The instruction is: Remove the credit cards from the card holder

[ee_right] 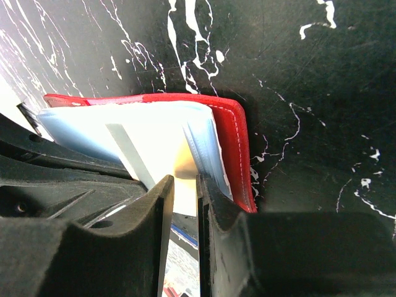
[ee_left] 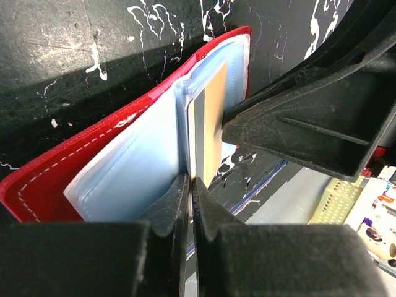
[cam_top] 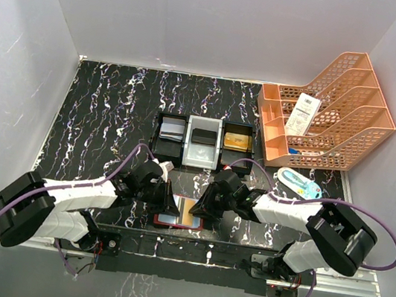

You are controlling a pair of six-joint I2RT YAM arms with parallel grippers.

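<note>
Both arms [cam_top: 82,192] low over card holder [cam_top: 175,223]

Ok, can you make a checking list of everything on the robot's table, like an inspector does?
Surface: black table with white marbling, no spills seen.
Job's things: red card holder lies open at the near edge; a gold credit card shows between its clear inner pockets.
Clutter: three-part tray holding small flat things; orange file rack at back right; blue-and-white packet near it.
Grippers: left gripper has its fingers pinched shut on the gold card's edge; right gripper has its fingers part open over a pale inner leaf of the holder.
Cables: purple cables loop along both arms, clear of the holder.
Surroundings: plain pale walls on three sides.
</note>
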